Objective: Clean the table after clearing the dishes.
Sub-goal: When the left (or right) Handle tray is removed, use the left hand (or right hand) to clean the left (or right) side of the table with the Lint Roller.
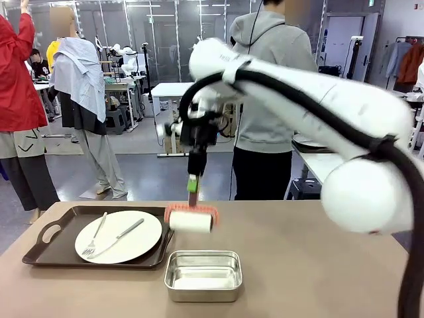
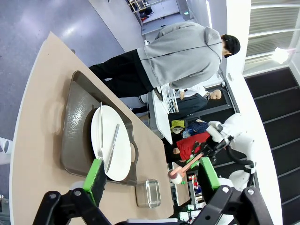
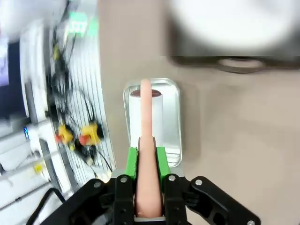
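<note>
On the bench [image 1: 298,265]: I count one tray [image 1: 50,233], one plate [image 1: 142,242], one fork [image 1: 96,237], one knife [image 1: 126,232], one steel pan [image 1: 203,254], one lint roller [image 1: 192,218].
Hard to read: whether the lint roller touches the bench.
Right end effector [image 1: 193,187]: pointing down, pinching the roller's handle beside the tray.
Left end effector [image 2: 151,163]: spread, raised off to the side of the tray.

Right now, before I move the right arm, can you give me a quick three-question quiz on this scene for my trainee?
1. True or false: the right gripper is shut on the lint roller.
2. What lies on the white plate? A) a fork and a knife B) a spoon C) nothing
3. Fill in: the steel pan sits next to the dark brown ____.
Key: 1 true; 2 A; 3 tray.
</note>
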Motion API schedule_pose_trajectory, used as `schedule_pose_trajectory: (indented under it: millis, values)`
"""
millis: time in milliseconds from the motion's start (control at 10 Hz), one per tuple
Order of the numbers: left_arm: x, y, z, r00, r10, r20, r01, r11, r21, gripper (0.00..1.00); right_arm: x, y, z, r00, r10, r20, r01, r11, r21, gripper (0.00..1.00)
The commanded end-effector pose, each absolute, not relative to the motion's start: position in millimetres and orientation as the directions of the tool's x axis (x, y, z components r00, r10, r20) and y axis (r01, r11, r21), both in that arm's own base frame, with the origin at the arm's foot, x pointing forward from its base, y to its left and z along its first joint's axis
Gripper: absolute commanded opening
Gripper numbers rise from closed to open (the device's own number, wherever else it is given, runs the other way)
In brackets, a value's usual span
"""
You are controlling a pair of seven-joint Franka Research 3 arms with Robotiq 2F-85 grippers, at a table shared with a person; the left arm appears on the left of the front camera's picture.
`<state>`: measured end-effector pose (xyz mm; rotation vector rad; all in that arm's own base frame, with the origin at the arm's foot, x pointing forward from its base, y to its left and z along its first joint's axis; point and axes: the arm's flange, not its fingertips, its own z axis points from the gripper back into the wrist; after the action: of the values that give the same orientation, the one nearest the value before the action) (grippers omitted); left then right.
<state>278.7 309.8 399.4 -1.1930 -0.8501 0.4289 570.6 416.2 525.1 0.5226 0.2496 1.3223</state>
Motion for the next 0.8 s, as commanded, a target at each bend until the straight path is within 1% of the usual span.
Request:
schedule_pose_trajectory:
  millis: [0,100,200,300,400,500,600,700]
  values:
    - [276,312,400,0.625,0.699,0.348,0.148,0.331,-0.932,1.0,461,312,477,0.541,0.822,0.178,-0.766,0.395,0.507,0.05]
    - [276,312,400,0.625,0.699,0.348,0.148,0.331,-0.932,1.0,453,279,468,0.652,0.721,0.235,-0.709,0.469,0.526,0.05]
    - [276,312,400,0.625,0.699,0.348,0.148,0.331,-0.932,1.0,449,253,453,0.739,0.631,0.237,-0.641,0.55,0.535,0.05]
    - [276,312,400,0.625,0.699,0.348,0.148,0.331,-0.932,1.0,443,228,439,0.79,0.57,0.227,-0.583,0.581,0.569,0.05]
    - [276,312,400,0.625,0.699,0.348,0.148,0.331,-0.932,1.0,437,203,428,0.837,0.491,0.24,-0.526,0.605,0.597,0.05]
    - [276,312,400,0.625,0.699,0.348,0.148,0.331,-0.932,1.0,433,172,417,0.882,0.393,0.261,-0.46,0.597,0.657,0.05]
    - [276,312,400,0.625,0.699,0.348,0.148,0.331,-0.932,1.0,431,142,407,0.93,0.264,0.257,-0.367,0.616,0.697,0.05]
    - [276,312,400,0.625,0.699,0.348,0.148,0.331,-0.932,1.0,429,111,396,0.952,0.174,0.253,-0.307,0.578,0.756,0.05]
